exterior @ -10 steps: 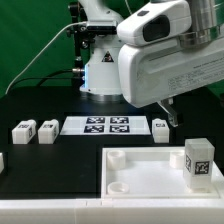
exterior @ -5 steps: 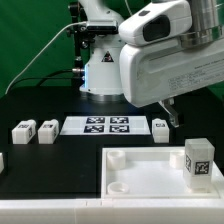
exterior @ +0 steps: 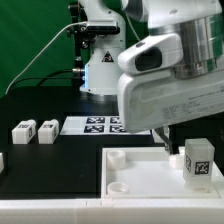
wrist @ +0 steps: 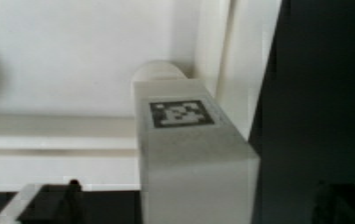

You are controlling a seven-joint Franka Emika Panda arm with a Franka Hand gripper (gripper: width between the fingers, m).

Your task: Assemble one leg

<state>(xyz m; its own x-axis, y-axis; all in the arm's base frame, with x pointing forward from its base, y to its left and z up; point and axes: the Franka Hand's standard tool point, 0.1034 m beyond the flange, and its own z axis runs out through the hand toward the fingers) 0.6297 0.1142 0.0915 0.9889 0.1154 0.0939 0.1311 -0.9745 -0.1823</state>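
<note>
A white leg (exterior: 198,160) with a square marker stands upright at the right side of the large white tray (exterior: 135,165). In the wrist view the leg (wrist: 188,125) fills the middle, its marker face showing, with a round socket (wrist: 163,70) of the tray behind it. My gripper (wrist: 195,186) is open, with one dark finger on each side of the leg and a gap to both. In the exterior view only a dark finger of the gripper (exterior: 166,138) shows under the big white hand, just left of the leg.
Two more legs (exterior: 22,131) (exterior: 46,131) lie at the exterior view's left on the black table. The marker board (exterior: 97,125) lies behind the tray, partly covered by the arm. The robot base (exterior: 100,60) stands at the back.
The arm has come down. It now covers the marker board's right end and the small leg that lay beside it.
</note>
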